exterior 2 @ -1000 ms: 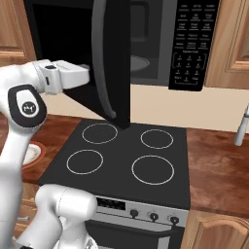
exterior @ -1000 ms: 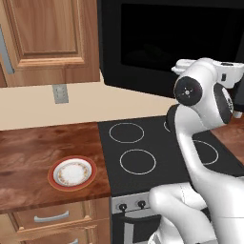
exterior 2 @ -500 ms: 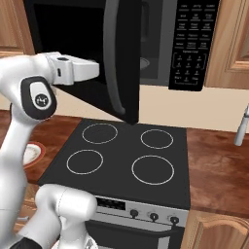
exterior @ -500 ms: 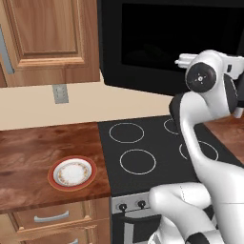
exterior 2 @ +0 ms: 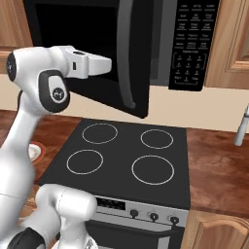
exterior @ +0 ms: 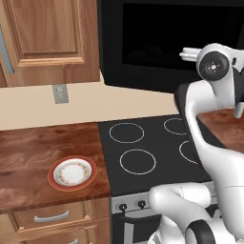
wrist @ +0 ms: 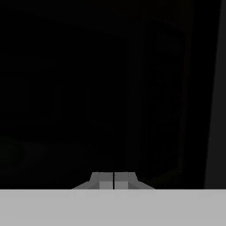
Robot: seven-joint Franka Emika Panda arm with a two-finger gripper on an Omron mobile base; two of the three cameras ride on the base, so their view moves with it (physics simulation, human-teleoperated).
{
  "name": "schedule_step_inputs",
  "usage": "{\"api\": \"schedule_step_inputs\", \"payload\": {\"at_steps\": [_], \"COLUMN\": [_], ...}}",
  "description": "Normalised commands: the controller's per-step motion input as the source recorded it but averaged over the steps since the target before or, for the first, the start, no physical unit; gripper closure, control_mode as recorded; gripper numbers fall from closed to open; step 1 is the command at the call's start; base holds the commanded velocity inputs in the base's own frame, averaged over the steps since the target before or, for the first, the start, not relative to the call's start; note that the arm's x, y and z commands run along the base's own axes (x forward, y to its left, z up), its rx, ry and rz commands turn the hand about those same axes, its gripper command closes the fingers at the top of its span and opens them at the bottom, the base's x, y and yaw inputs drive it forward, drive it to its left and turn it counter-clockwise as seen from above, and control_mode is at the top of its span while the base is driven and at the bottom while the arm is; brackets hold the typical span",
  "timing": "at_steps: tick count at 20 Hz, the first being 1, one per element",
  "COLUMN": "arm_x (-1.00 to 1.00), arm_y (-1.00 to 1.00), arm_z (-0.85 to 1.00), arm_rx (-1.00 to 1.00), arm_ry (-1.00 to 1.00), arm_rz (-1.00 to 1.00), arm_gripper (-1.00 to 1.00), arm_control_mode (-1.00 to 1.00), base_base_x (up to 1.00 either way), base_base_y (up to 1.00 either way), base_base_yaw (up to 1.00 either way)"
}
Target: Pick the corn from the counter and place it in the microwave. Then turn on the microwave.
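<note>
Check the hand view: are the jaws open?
No. The two light grey tips of the gripper stand pressed together with only a thin seam between them, and nothing is held there.

Kitchen: stovetop point(exterior: 152, 147), microwave point(exterior 2: 146, 44), wooden cabinets point(exterior: 47, 38).

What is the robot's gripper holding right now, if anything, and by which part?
Nothing. In the hand view the gripper has its two fingertips pressed together with nothing between them, facing the dark glass of the microwave door.
</note>
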Motion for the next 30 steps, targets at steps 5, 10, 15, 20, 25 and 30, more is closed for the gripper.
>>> {"api": "schedule_step_inputs", "payload": {"at_steps": [5,10,15,20,25,30], "arm_x": [0.23,0.23,0.22,0.23,0.22,0.18], "arm_y": [-0.13,-0.13,-0.14,-0.15,-0.18,-0.15], "arm_z": [0.15,0.08,0.0,0.0,0.0,0.0], "arm_rx": [0.05,0.06,0.05,0.04,0.03,0.03], "arm_ry": [0.05,0.04,0.03,0.0,0.0,0.0], "arm_rz": [0.06,0.06,0.07,0.07,0.09,0.1], "arm_gripper": [1.0,1.0,1.0,1.0,1.0,1.0], "arm_control_mode": [-1.0,-1.0,-1.0,-1.0,-1.0,-1.0], "base_base_x": [0.0,0.0,0.0,0.0,0.0,0.0], "base_base_y": [0.0,0.0,0.0,0.0,0.0,0.0], "base_base_yaw": [0.0,0.0,0.0,0.0,0.0,0.0]}}
